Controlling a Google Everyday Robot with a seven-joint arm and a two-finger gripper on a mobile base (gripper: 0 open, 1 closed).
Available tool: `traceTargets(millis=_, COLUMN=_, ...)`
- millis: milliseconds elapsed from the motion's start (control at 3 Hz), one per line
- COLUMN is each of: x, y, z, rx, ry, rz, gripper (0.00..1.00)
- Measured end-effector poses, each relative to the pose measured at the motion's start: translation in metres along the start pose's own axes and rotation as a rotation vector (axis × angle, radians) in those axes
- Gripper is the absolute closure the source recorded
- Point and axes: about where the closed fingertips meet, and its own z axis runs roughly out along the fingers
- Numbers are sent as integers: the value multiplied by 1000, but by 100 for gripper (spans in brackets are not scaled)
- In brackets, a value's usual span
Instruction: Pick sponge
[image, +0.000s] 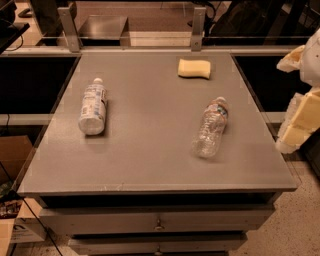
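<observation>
The sponge, a small pale yellow block with rounded corners, lies flat at the far right of the grey table top. My gripper hangs at the right edge of the view, beyond the table's right side and nearer than the sponge. Its pale yellow padded fingers stand apart, open and empty. Nothing touches the sponge.
A white-labelled bottle lies on its side at the table's left. A clear plastic bottle lies on its side right of centre, between the sponge and the front edge. A metal rail with two posts runs behind the table. Drawers sit below the front edge.
</observation>
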Motion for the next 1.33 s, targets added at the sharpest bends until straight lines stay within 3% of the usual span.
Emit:
traceTargets(millis=333, x=3, y=-17, z=7, rx=22, ry=-123, rz=17, gripper=0)
traceTargets(millis=667, x=-21, y=-46, z=21, rx=54, ry=-329, rz=38, gripper=0)
traceTargets(millis=1000, x=-29, y=-48, z=21, rx=52, ry=-365, rz=43, gripper=0)
traceTargets(millis=1333, x=-26, y=-50, z=29, rx=40, ry=-374, rz=100, gripper=0)
